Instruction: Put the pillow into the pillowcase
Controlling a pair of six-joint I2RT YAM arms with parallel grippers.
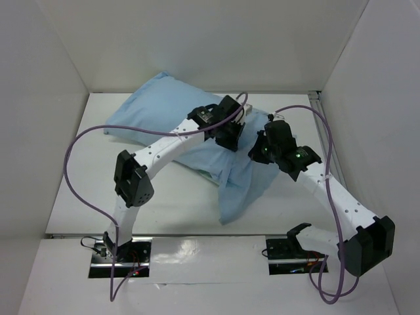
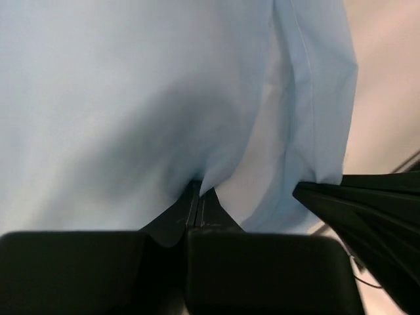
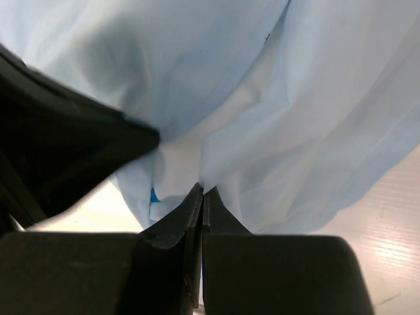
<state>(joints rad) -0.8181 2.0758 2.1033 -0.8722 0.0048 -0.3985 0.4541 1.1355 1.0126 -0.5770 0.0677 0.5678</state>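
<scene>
Near the centre of the table [image 1: 79, 190], left tool [image 2: 199, 197] and right tool [image 3: 202, 193] are both closed, each pinching pillowcase [image 1: 151, 111] cloth. Pillow [image 3: 184, 157] sits mostly inside, stretching toward ten o'clock. Likely the last step: pulling the open edge over the bare corner. Only the right wrist view shows the blue tag [image 3: 154, 195].

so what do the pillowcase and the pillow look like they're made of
The pillowcase: thin woven cloth, perhaps cotton or a blend, matte light blue; it hangs in soft folds with a stitched hem. The pillow: white matte fabric shell, probably soft filling, as it plumps the case; only a sliver shows at the opening.
</scene>
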